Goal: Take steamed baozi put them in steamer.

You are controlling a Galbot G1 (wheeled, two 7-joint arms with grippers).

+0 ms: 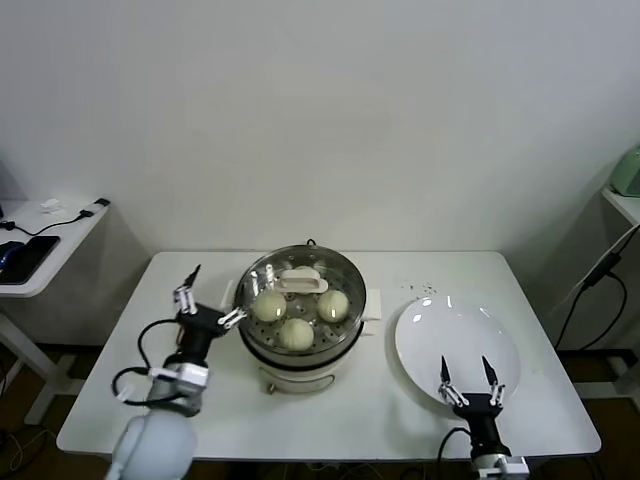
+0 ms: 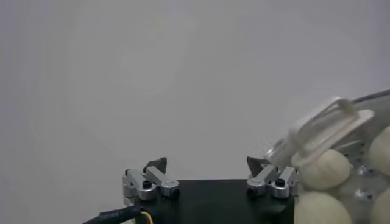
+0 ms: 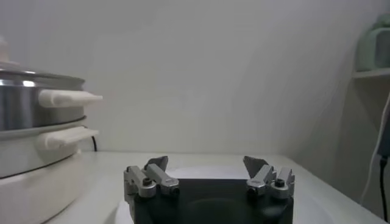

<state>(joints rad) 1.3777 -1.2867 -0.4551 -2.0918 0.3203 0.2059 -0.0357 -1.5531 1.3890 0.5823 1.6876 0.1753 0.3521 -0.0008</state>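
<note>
Steel steamer point(image 1: 300, 300) mid-desk, three baozi point(image 1: 296, 332) visible inside, lid point(image 1: 303, 280) on top. Left gripper point(image 1: 205, 299) nearest, just beside rim, jaws apart, empty. Right gripper point(image 1: 470, 385) over plate point(image 1: 430, 335), likewise apart.

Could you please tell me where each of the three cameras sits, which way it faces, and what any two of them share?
Head view: high on the robot, looking forward and down at the white table; both arms show, the left gripper beside the steamer, the right gripper over the plate.
Left wrist view: behind its open fingers, facing the wall, baozi at the edge.
Right wrist view: low over the plate, open fingers ahead.
Shared: all three views show the steamer.
</note>
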